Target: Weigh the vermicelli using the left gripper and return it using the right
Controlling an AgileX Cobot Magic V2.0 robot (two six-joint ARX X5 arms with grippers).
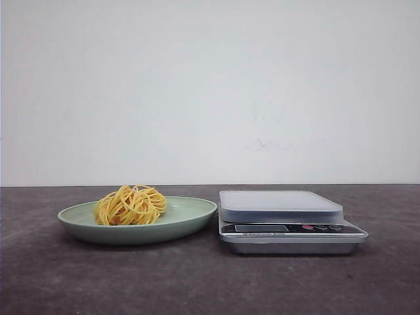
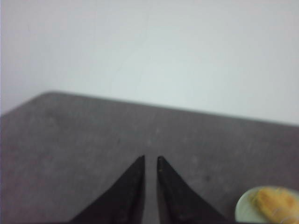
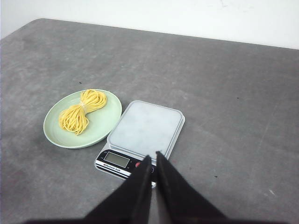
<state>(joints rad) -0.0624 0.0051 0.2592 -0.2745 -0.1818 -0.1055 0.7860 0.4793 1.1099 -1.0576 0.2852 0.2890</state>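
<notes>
A fist-sized nest of thin yellow-orange vermicelli [image 1: 130, 205] lies in a shallow pale green round plate [image 1: 190, 218] on the dark grey speckled counter [image 1: 79, 282]. The nest sits off-centre, toward the side of the plate turned away from the scale. Just beside the plate, apart from it by a narrow gap, stands a flat silver kitchen scale [image 1: 281, 205] with a bare pale weighing platform and a dark display strip with small red buttons along the edge nearest the robot. A plain white wall [image 1: 210, 85] rises behind the counter's far edge.

The left gripper [image 2: 150, 160] hangs over bare counter, its black pointed fingers nearly together, holding nothing, plate and noodles off to one side. The right gripper [image 3: 153, 157] is held high and short of the scale's display edge, its fingers likewise almost closed and empty.
</notes>
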